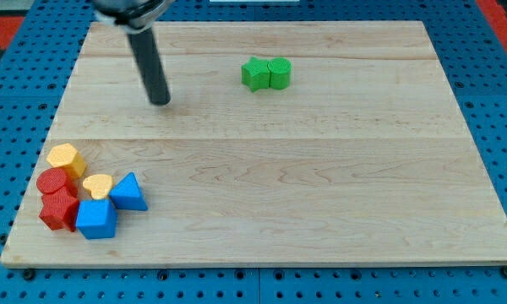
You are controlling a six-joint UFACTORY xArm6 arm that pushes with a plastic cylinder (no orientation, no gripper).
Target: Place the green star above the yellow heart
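Observation:
The green star (254, 74) lies near the view's top centre, touching a second green block (280, 73) on its right. The yellow heart (97, 186) sits at the view's lower left, packed among other blocks. My tip (160, 101) rests on the board to the left of the green star, well apart from it, and far above the yellow heart.
Around the yellow heart lie a yellow block (66, 158), a red cylinder (53, 181), a red block (59, 209), a blue cube-like block (96, 219) and a blue triangle (130, 192). The wooden board (321, 211) sits on a blue perforated table.

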